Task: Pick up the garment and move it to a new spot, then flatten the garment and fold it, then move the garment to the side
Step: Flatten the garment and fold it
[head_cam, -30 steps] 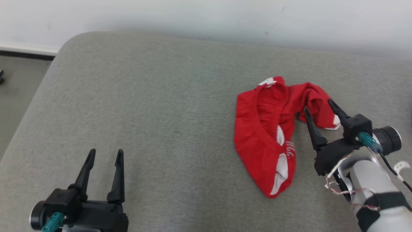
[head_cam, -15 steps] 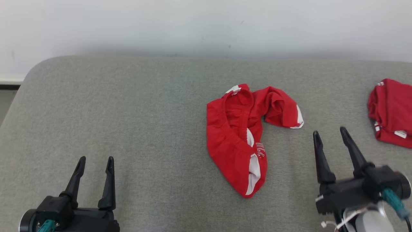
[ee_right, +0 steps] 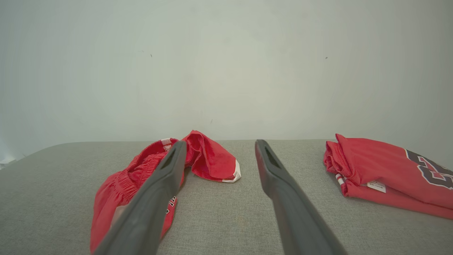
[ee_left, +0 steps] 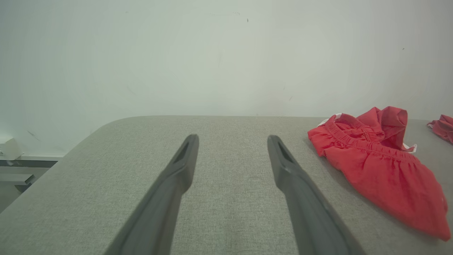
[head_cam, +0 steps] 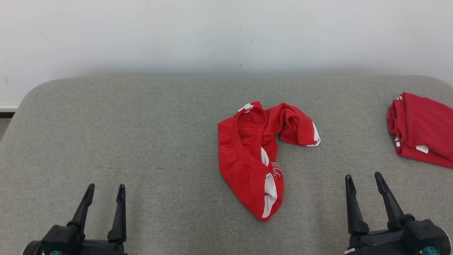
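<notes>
We had our left gripper and right gripper near the padded table's front edge, fingers spread, empty; the crumpled red shorts lay mid-table, touching neither.

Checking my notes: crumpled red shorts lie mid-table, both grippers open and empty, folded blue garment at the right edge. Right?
The head view shows the folded garment at the right edge is red, not blue. The red shorts, left gripper and right gripper are as you say.
</notes>
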Robot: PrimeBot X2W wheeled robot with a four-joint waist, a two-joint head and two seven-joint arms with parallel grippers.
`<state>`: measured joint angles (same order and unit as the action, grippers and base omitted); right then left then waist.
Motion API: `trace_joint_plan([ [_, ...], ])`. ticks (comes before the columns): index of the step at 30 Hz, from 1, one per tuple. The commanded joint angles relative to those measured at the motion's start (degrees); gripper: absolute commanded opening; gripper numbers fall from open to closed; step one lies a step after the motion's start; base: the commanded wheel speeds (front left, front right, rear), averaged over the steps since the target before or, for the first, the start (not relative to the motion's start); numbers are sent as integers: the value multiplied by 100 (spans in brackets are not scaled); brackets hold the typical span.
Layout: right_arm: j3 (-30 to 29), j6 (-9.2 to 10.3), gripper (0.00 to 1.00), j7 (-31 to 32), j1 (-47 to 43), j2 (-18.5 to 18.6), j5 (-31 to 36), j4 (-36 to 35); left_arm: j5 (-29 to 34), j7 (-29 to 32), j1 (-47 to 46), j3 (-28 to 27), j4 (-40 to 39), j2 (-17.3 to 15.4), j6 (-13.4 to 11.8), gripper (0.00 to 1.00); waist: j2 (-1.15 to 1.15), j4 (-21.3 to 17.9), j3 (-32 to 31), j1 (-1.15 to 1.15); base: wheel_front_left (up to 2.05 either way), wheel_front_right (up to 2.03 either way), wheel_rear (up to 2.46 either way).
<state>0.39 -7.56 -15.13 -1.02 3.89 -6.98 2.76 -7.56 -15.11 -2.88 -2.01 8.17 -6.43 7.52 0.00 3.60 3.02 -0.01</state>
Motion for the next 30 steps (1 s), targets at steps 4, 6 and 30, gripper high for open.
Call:
trace_joint_plan([
  [4, 24, 17, 100, 2, -43, -43, 4, 35, -22, -2, 77, 13, 45, -39, -9, 100, 0, -2, -23, 1, 0, 0, 0],
  [6, 43, 17, 100, 2, -22, -49, 18, 63, -34, -2, 71, 15, 60, -47, -8, 100, 0, 0, -26, 1, 0, 0, 0],
  [30, 93, 17, 100, 1, 522, -103, -77, 188, -315, 217, -2463, 2130, 852, -285, -9, 100, 0, -979, 735, 1, 0, 0, 0],
])
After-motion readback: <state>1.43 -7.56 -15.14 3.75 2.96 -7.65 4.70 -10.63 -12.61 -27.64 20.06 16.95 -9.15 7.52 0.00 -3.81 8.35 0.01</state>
